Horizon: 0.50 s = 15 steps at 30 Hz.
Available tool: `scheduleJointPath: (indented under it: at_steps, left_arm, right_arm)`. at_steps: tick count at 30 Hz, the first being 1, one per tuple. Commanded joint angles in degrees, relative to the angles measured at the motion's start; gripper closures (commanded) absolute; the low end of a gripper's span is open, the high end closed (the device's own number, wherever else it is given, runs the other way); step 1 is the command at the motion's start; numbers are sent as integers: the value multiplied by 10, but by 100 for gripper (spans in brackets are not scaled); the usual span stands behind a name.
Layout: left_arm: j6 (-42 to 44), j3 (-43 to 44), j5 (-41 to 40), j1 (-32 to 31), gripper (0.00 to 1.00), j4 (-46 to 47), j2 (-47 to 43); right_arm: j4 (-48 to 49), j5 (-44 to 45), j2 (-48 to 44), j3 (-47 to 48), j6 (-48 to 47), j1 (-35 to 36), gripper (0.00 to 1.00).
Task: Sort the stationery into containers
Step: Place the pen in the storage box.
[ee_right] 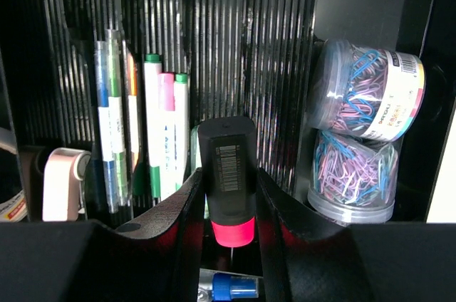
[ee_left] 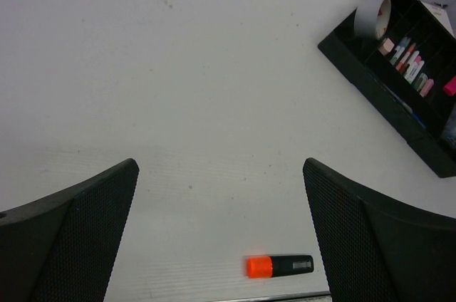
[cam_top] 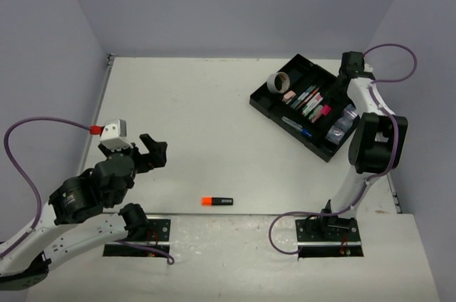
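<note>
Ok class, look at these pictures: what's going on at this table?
The right gripper grips a pink-tipped highlighter over the black tray, which already holds pens, a tape ring and two tubs of paper clips. The left gripper hangs open above the table, where an orange-tipped highlighter lies unsorted.

Pincer (ee_left: 219, 167) gaping; orange-ended highlighter (ee_left: 280, 266) on table (ee_left: 178, 67); tray (ee_left: 370, 92) upper right.

No whole word or number can be read anywhere. A barcode is printed on the pink-ended black highlighter (ee_right: 228, 167), and another barcode with tiny blurred print sits on the label of the upper paper-clip tub (ee_right: 370, 92). The pens (ee_right: 165, 138) and the orange-ended highlighter (ee_left: 280, 266) lying on the desk (ee_left: 214, 67) carry small markings, too fine to read.
</note>
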Motion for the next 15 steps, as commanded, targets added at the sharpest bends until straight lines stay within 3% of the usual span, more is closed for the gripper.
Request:
scheduleJointPath:
  at_steps: [1, 15]
  left_arm:
    - [28, -5, 6, 3, 0, 31, 15]
    - [27, -7, 3, 3, 0, 32, -10]
  right_arm:
    - [10, -2, 6, 5, 10, -12, 88]
    - [29, -2, 0, -43, 13, -13, 81]
